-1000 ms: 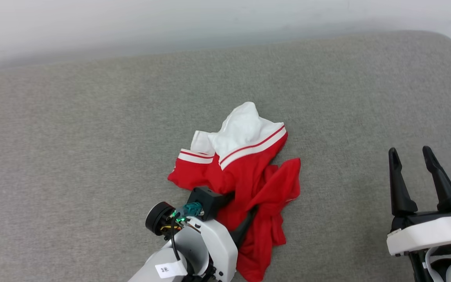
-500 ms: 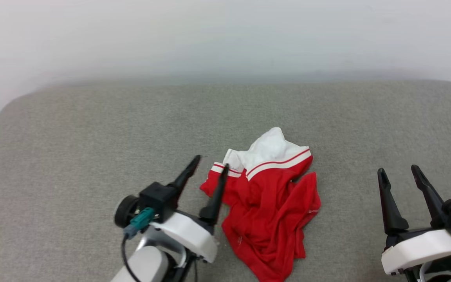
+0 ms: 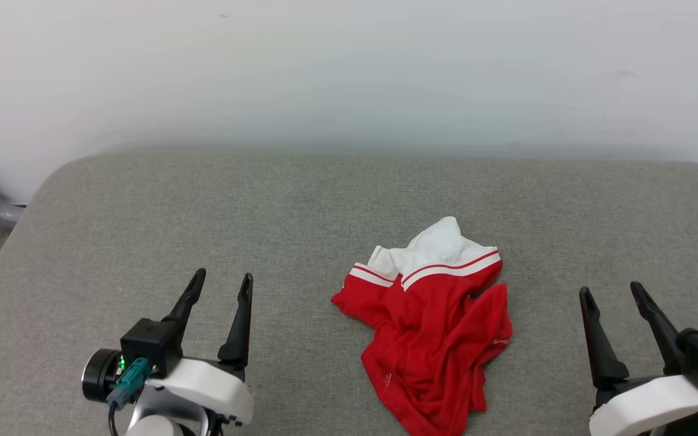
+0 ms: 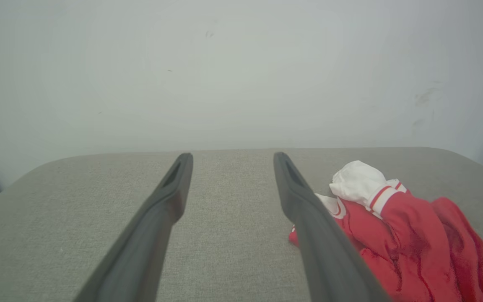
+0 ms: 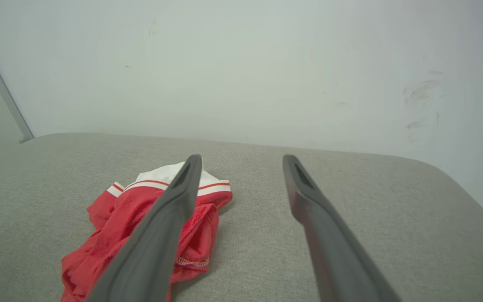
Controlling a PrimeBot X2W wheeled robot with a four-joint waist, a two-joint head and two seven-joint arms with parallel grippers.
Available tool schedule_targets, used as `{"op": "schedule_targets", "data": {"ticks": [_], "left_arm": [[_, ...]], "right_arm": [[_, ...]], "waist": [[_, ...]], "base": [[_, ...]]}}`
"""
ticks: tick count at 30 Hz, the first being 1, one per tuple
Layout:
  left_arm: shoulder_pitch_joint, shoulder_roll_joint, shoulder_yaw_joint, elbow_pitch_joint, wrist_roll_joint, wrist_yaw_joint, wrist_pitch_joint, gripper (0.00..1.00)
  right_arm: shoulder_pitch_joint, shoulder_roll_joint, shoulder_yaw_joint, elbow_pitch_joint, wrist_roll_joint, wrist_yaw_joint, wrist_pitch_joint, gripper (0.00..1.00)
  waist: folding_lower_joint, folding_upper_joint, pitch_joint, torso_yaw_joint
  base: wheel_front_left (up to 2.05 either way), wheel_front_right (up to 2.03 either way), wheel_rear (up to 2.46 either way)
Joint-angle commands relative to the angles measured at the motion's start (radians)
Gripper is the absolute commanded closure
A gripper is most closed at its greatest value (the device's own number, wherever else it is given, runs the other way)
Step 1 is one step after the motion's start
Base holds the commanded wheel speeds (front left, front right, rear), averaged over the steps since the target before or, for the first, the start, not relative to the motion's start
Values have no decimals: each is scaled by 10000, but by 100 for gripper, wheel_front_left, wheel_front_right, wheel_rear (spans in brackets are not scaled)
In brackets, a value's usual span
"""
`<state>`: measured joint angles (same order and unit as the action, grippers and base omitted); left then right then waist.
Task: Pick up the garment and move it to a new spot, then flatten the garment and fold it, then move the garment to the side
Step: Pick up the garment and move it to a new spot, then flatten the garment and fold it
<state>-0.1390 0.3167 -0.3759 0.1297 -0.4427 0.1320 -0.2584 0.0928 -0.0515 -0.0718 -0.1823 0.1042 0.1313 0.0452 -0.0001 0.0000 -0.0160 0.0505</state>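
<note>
Lying between left end effector (image 3: 223, 276) and right end effector (image 3: 609, 289), garment (image 3: 434, 327) shows logo (image 3: 387, 379).

The red sports shirt (image 3: 434, 327) is running off the head view's bottom edge, its crumpled folds hiding much of its own cloth. Its white logo (image 3: 387, 379) is showing too small to read. In each wrist view a dark finger (image 4: 321, 243) is covering part of it.
</note>
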Motion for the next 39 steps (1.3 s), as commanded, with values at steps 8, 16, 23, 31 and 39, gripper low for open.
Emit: {"op": "schedule_targets", "data": {"ticks": [8, 16, 23, 31, 39], "left_arm": [[606, 105, 80, -197, 5, 134, -57, 0], [645, 70, 85, -264, -88, 157, -49, 0], [300, -22, 28, -212, -168, 93, -38, 0], [-68, -285, 70, -226, -175, -26, -67, 0], [-370, -628, 210, -147, -19, -241, -87, 0]], "right_arm": [[366, 19, -79, -55, 125, -9, 89, 0], [406, 17, -248, -23, 246, -9, 258, 0], [286, 20, 133, 645, 895, -10, 2078, 0], [-1154, -533, 1590, 835, 1160, -10, 4117, 0], [-2854, -1599, 3221, 1714, 1580, -10, 5211, 0]], "waist": [[1, 0, -170, -117], [1, 0, -138, -130], [1, 0, 53, 240], [1, 0, 781, 934], [1, 0, 1429, 1625]], "base": [[0, 0, 0], [0, 0, 0], [0, 0, 0], [0, 0, 0], [0, 0, 0]]}}
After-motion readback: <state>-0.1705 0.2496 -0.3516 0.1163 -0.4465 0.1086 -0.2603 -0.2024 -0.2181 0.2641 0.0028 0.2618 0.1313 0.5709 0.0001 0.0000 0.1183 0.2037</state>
